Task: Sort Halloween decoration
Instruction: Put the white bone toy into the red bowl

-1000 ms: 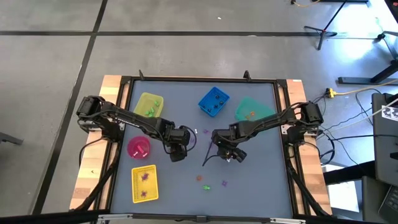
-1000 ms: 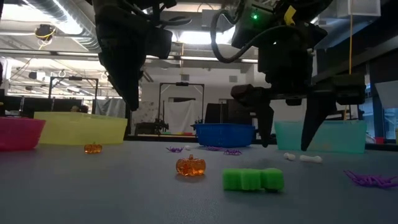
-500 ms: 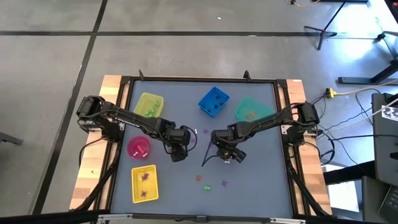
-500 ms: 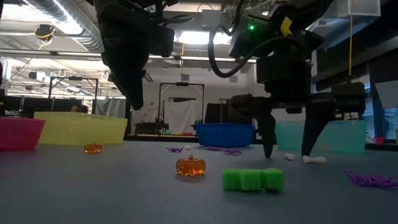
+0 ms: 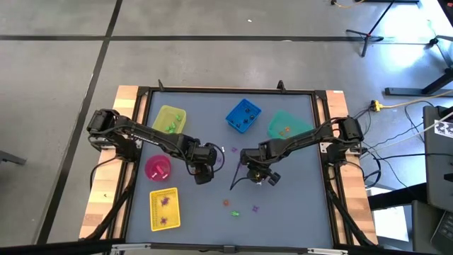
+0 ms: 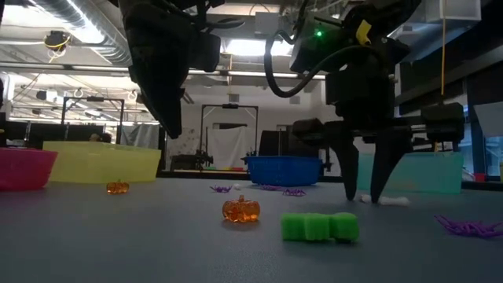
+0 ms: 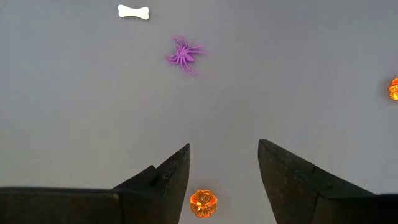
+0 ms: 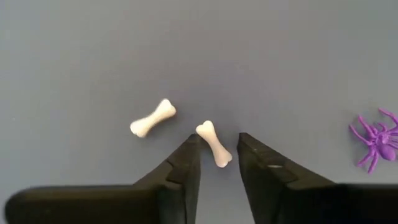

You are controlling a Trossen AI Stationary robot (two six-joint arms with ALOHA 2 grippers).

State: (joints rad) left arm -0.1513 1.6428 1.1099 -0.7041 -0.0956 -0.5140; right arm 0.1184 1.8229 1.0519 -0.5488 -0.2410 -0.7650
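Right gripper down at the table mid-right, fingers narrowed astride a white bone, contact unclear; second bone beside; left gripper spread, hovering, empty; no legible writing.

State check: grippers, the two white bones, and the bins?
right gripper: down at the table, fingers straddling one bone, not yet touching
white bone: flat between those fingers
second bone: loose beside it
left gripper: open above an orange pumpkin
blue bin: upright, holds trinkets
pink bin: upright, holds trinkets
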